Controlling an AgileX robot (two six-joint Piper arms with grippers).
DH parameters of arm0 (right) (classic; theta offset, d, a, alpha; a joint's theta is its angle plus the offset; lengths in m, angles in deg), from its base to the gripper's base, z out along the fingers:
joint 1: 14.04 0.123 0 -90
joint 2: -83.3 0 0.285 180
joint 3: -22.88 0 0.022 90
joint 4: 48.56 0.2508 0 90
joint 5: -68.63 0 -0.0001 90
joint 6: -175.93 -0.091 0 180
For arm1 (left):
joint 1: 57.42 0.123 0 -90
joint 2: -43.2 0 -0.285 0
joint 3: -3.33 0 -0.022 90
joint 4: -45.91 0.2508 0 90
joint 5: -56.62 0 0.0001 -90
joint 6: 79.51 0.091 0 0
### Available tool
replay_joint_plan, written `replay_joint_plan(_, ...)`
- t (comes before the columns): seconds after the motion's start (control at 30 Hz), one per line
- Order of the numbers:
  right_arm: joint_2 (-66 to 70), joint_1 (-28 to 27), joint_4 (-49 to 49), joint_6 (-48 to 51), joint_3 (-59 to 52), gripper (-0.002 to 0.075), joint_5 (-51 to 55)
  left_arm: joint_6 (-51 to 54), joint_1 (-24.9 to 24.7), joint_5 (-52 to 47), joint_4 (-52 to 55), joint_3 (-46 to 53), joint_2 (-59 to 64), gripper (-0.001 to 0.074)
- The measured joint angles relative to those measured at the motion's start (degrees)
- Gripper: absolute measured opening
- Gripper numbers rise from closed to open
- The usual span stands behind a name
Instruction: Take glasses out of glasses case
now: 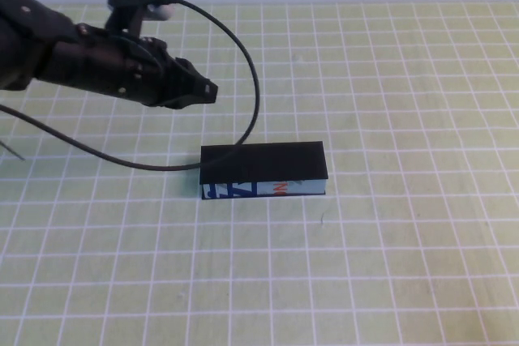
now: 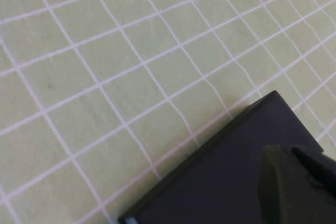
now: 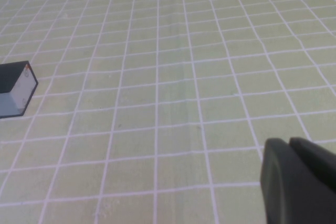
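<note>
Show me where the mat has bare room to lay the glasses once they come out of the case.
The glasses case lies closed mid-mat. Bare mat runs along its printed near side and to its right. Its far-left side is crowded: the left gripper, fingers together, and a black cable hanging above the lid. The right gripper, shut, is over bare mat right of the case.

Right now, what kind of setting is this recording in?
Probably a robot test bench: a green grid mat against a plain wall, one closed glasses case, the left gripper hovering behind it, the right gripper shut, off aside.
</note>
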Motion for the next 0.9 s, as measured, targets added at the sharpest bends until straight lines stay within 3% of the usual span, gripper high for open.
replay_joint_plan(0.3,0.0,0.0,1.23,-0.14,0.0,-0.0018,-0.24,0.91,-2.05,-2.65,-3.41,-12.66,14.04,-0.0004)
replay_joint_plan(0.63,0.0,0.0,35.76,-0.19,0.0,-0.0018,-11.44,-1.74,-2.05,-3.81,-3.56,-17.91,22.7,-0.0004)
replay_joint_plan(0.77,0.0,0.0,42.72,-0.19,0.0,-0.0018,-15.39,-2.14,-2.05,-4.16,-2.88,-17.91,24.21,-0.0004)
replay_joint_plan(0.9,1.78,0.0,43.84,1.81,3.76,-0.0018,-8.14,-3.33,-2.05,-5.09,-1.15,-18.19,25.57,-0.0004)
